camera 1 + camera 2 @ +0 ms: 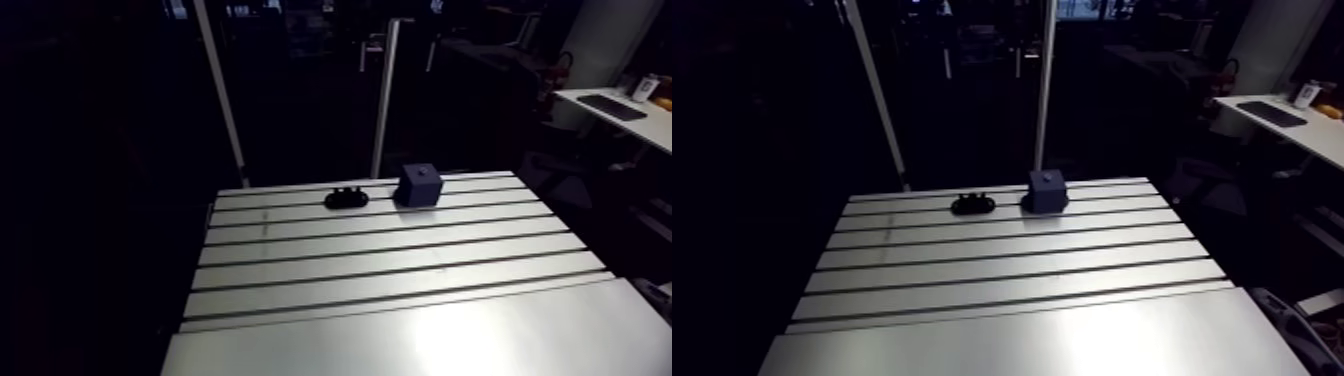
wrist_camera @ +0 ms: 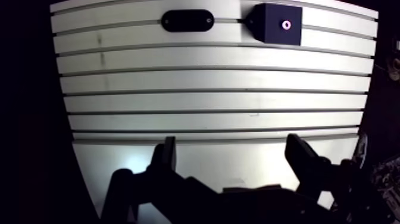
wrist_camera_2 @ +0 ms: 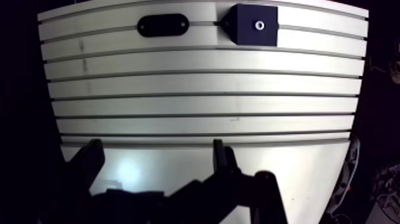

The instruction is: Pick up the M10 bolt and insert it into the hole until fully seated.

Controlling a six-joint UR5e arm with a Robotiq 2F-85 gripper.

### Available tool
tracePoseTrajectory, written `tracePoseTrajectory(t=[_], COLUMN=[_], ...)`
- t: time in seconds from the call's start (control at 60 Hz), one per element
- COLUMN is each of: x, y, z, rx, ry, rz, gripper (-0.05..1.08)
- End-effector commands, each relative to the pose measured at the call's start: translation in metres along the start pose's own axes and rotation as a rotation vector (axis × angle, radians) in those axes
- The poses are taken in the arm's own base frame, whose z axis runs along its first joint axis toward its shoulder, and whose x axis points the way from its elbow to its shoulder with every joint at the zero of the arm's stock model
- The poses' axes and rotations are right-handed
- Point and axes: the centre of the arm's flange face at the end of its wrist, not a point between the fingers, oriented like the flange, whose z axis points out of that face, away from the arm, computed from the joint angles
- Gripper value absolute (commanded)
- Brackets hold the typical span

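Observation:
A dark blue cube [image 2: 278, 24] with a small round bolt head standing out of its top face stands at the far edge of the slotted table [image 2: 208, 101]. Beside it lies a black oval holder [image 2: 187, 21]; in the arm view short dark stubs rise from this holder [image 1: 346, 197], too small to tell a bolt apart. My gripper [image 2: 232, 149] hangs well short of both, over the smooth near part of the table, open with nothing between its fingers [image 2: 168, 154]. It does not show in the arm view.
Two light upright poles [image 1: 385, 100] rise just behind the table's far edge, one of them close to the cube [image 1: 419, 185]. The table drops off into darkness on its left and right sides. Several straight slots run across it between the gripper and the objects.

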Motion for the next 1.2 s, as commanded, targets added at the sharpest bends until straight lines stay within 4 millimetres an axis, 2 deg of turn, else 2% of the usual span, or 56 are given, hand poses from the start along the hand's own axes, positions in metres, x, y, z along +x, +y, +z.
tracePoseTrajectory(t=[0.017,0.4,0.45,0.617,0.85,1.2], x=[-0.018,-0.019,-0.027,-0.034,-0.036,-0.052], y=[-0.010,-0.010,-0.015,-0.027,-0.031,-0.035], z=[-0.005,-0.005,-0.009,-0.005,-0.010,-0.021], rx=[0.001,-0.002,-0.001,-0.002,-0.005,-0.009], ry=[0.001,0.004,0.009,0.019,0.041,0.061], rz=[-0.017,-0.071,-0.082,-0.100,-0.098,-0.057], gripper=[0.01,0.01,0.01,0.01,0.01,0.01])
